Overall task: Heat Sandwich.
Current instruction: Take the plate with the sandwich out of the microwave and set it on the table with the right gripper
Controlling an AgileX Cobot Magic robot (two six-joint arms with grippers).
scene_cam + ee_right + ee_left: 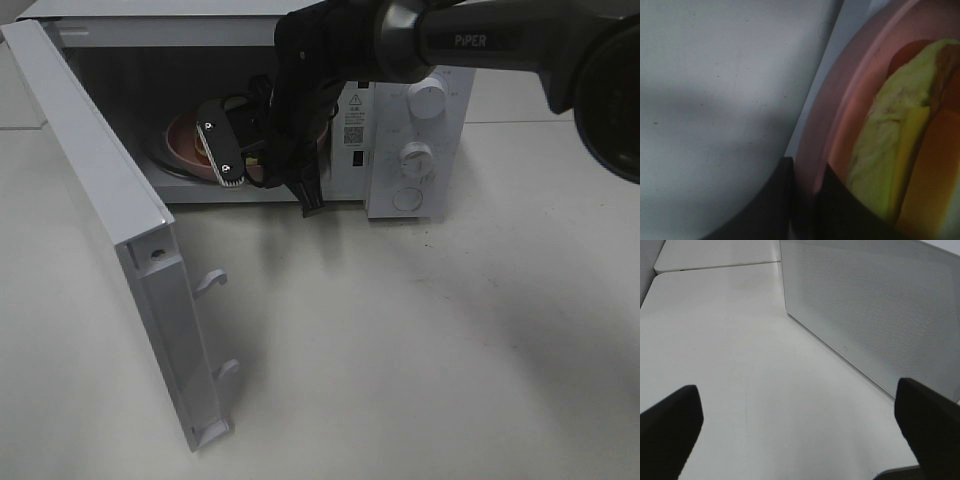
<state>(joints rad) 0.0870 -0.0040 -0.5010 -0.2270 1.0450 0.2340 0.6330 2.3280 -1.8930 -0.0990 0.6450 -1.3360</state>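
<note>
One sandwich (890,150) | flat on pink plate (815,150) | long axis along rim

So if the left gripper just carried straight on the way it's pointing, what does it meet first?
Probably nothing soon: the open left gripper points out over the bare table, with the microwave's open door off to one side of that line. Depth is hard to judge, so the door's near edge could be close.
</note>
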